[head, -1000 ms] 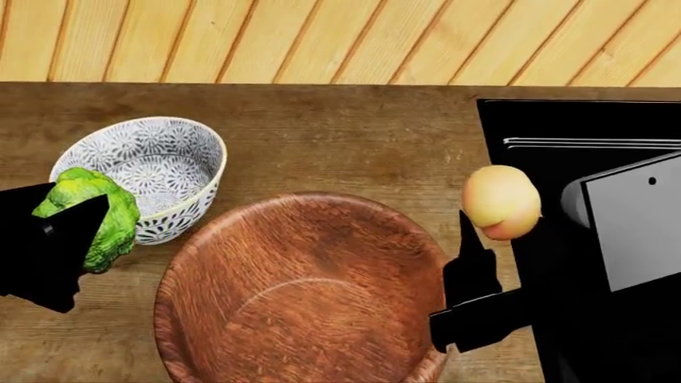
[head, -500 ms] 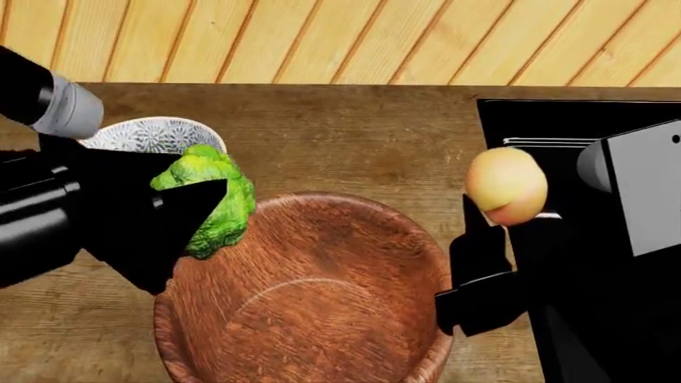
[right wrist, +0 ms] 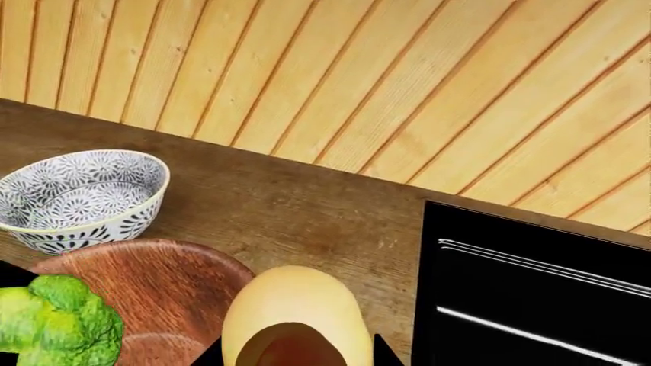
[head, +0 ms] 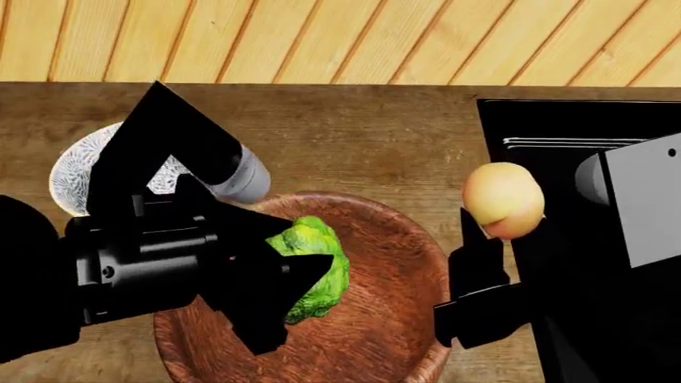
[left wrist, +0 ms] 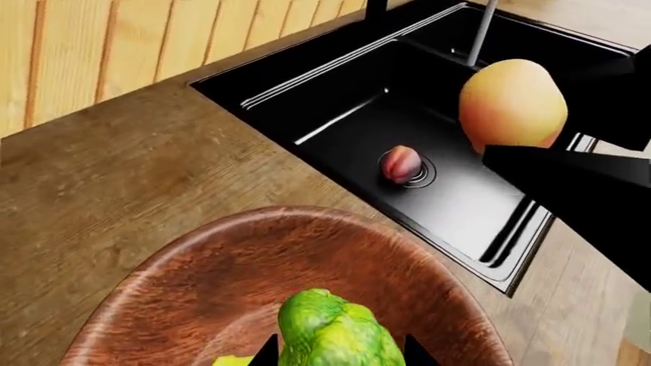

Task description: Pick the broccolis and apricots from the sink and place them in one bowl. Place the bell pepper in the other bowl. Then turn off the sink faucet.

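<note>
A green broccoli (left wrist: 331, 335) hangs over the wooden bowl (left wrist: 203, 282). Beyond, an apricot (left wrist: 511, 103) is held above the black sink (left wrist: 346, 114), another fruit (left wrist: 401, 162) on its drain.

The left gripper (head: 303, 275) is rendered in flat matte black, with wedge-shaped fingers tapering to points and a blocky body marked by small round screw recesses, behind which a short grey cylindrical segment (head: 247, 175) is seen. The right gripper (head: 500, 219) is likewise black and angular, backed by a large pale grey flat-faced housing (head: 639, 207) bearing one small dark dot.
</note>
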Motion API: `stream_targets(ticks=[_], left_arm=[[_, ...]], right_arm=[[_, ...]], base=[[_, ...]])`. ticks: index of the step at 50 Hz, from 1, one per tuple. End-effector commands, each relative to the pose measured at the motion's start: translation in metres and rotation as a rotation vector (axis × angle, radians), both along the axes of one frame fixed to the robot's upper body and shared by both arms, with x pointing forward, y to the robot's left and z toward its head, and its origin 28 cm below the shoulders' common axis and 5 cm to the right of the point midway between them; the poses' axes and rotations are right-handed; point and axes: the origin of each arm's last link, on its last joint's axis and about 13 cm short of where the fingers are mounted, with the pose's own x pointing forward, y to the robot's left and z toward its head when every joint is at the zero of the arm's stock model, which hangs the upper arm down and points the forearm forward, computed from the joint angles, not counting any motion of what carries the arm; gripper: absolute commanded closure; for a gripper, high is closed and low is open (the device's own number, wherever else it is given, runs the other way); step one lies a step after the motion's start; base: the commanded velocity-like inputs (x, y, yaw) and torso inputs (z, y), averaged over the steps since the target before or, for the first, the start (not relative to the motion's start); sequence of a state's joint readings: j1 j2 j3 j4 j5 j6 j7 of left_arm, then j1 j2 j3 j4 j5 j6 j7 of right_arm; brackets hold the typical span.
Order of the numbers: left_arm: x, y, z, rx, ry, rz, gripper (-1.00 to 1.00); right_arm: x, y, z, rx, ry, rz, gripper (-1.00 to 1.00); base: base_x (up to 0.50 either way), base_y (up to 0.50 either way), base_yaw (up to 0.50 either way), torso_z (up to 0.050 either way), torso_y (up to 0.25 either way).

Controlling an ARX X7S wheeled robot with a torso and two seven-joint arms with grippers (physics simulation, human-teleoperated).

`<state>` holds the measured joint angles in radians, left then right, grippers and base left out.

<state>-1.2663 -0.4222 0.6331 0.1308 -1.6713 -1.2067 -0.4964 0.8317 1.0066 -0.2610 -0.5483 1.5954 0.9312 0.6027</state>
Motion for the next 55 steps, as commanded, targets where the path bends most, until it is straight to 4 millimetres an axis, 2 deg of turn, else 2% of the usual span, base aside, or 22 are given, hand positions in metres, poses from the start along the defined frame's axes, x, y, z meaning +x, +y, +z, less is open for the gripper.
stream_targets(ticks=[1,14,23,31,32,45,51,55], left_arm=[[0.005,-0.009,-0.008,0.038,0.031,-0.024,1.0],[0.007,-0.022,-0.024,0.079,0.076,-0.035,1.0],[0.011,-0.031,-0.027,0.078,0.085,-0.044,1.0],[0.01,-0.029,-0.025,0.102,0.076,-0.039,1.0],[0.01,-0.028,-0.024,0.106,0.072,-0.039,-1.0],[0.009,-0.022,-0.014,0.089,0.047,-0.032,-1.0],[0.008,-0.006,0.003,0.039,0.009,0.021,-1.0],[0.006,0.012,0.018,-0.015,-0.031,0.096,-1.0]], right_arm=[[-0.003,-0.002,-0.001,-0.002,-0.01,-0.004,1.0],[-0.004,-0.005,-0.006,0.008,-0.009,-0.011,1.0],[-0.005,-0.005,-0.006,0.008,-0.001,-0.009,1.0],[-0.004,-0.004,-0.006,0.013,-0.005,-0.007,1.0],[-0.004,-0.004,-0.006,0.012,-0.005,-0.006,1.0],[-0.003,-0.002,0.002,0.015,-0.017,0.009,1.0],[0.004,0.001,0.016,-0.003,-0.012,0.044,1.0],[0.012,0.004,0.031,-0.018,0.014,0.089,1.0]], base=[[0.0,0.0,0.0,0.0,0.0],[0.0,0.0,0.0,0.0,0.001],[0.0,0.0,0.0,0.0,0.0],[0.0,0.0,0.0,0.002,0.0],[0.0,0.0,0.0,0.0,0.0],[0.0,0.0,0.0,0.0,0.0],[0.0,0.0,0.0,0.0,0.002],[0.0,0.0,0.0,0.0,0.0]])
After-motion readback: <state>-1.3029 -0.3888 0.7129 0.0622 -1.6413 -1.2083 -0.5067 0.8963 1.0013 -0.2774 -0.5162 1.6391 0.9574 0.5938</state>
